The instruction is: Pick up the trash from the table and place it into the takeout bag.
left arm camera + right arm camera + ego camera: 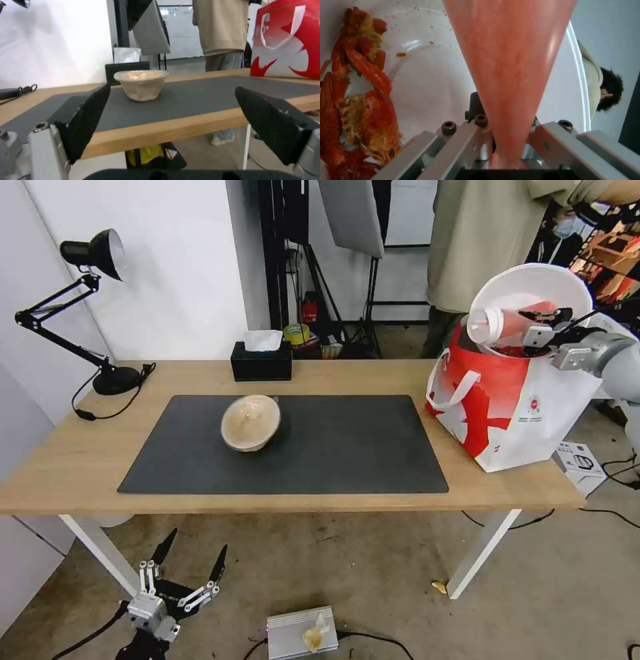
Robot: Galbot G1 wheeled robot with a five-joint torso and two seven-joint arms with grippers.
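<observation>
We see our right tool (548, 328) at the mouth of the takeout bag (527, 407), pinching the red cup (513, 323), which lies tipped with its white lid pointing toward nine o'clock. Behind the cup the big white bowl (533, 287) stands on edge in the bag, red scraps (360, 100) clinging inside it. The bag sits at the worktop's (80, 460) three o'clock end. The beige bowl (251, 422) rests on the dark mat (333, 460), at about ten o'clock from the mat's middle, near the black tissue box (261, 361). Our left tool (190, 567) hangs below the worktop's front edge, fingers spread, holding nothing.
</observation>
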